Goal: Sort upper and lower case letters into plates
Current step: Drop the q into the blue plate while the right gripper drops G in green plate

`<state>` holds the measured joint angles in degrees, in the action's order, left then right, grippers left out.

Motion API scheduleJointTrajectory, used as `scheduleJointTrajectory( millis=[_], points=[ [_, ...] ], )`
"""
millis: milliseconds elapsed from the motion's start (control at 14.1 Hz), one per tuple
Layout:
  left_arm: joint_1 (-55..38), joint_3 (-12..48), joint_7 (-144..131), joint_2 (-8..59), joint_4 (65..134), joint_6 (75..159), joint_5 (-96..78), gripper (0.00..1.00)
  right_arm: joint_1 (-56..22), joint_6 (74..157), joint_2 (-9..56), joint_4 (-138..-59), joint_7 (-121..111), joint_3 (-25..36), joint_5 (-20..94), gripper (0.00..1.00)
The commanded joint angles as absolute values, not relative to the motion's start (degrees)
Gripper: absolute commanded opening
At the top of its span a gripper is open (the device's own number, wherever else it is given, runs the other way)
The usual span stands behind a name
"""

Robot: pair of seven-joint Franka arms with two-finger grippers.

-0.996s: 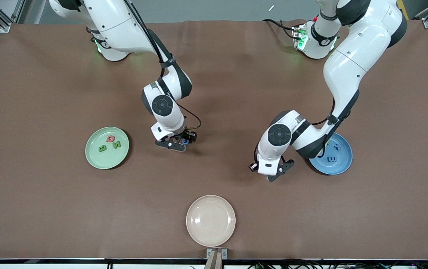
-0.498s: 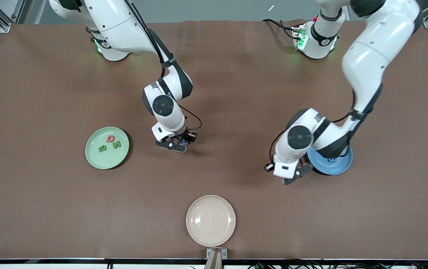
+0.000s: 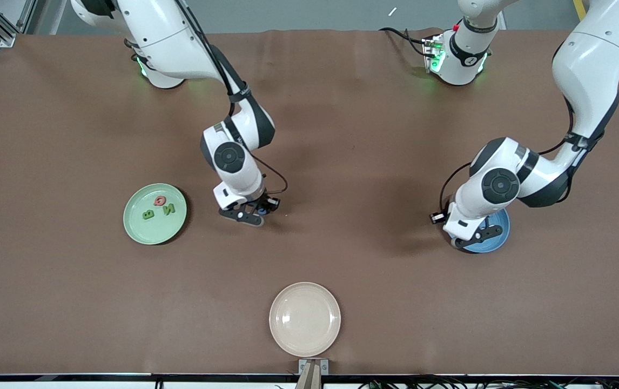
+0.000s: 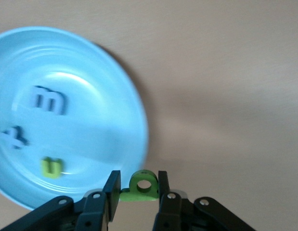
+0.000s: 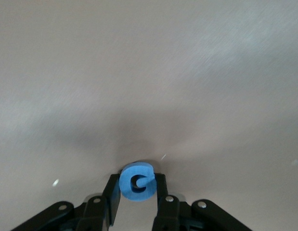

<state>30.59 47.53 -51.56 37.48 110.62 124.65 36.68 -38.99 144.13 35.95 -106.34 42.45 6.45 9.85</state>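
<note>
My left gripper (image 4: 139,185) is shut on a green letter (image 4: 143,186) with a round hole and hangs at the rim of the blue plate (image 4: 96,62). In that plate lie a blue m (image 4: 50,101), a blue t (image 4: 15,138) and a green u (image 4: 51,167). In the front view the left gripper (image 3: 474,239) covers most of the blue plate (image 3: 500,229). My right gripper (image 5: 137,185) is shut on a blue letter (image 5: 137,181) just above the bare table, mid-table (image 3: 260,212). The pale green plate (image 3: 136,227) holds a red letter (image 3: 160,201), a green N (image 3: 169,209) and a green B (image 3: 148,215).
A cream-beige plate (image 3: 304,319) with nothing in it sits near the table's front edge, nearer to the front camera than both grippers. Brown table surface stretches between the green and blue plates.
The left arm has swung toward its own end of the table and now hangs over the blue plate with the green letter. The right gripper has shut on the blue letter and shifted slightly.
</note>
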Motion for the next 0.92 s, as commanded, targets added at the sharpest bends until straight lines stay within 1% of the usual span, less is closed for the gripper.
scheduleJointTrajectory(
  millis=[0,142,284,356,569,853],
  points=[
    [33.7,48.1,-47.1,35.6,114.4,125.9,40.2,0.11,-33.1,138.9,33.4,-106.0,34.7,5.9,9.7,0.02],
    [36.4,48.1,-43.3,37.1,114.4,126.3,42.5,0.11,-29.3,133.1,30.7,-105.1,29.6,5.9,9.7,0.02],
    [37.3,47.9,-39.9,38.1,114.5,128.7,42.7,0.11,-24.9,124.3,28.7,-103.1,23.2,5.9,9.7,0.02],
    [37.4,47.7,-39.2,38.6,114.5,129.7,43.1,0.11,-22.2,122.5,28.0,-103.1,18.6,5.9,9.7,0.02],
    [37.6,47.6,-38.8,40.1,114.3,131.0,45.7,0.12,-15.6,122.3,27.1,-104.8,7.5,5.9,8.5,0.02],
    [37.4,47.5,-38.9,41.3,114.4,132.4,45.8,0.13,-11.0,123.4,27.5,-105.2,2.2,5.9,4.0,0.02]
  ],
)
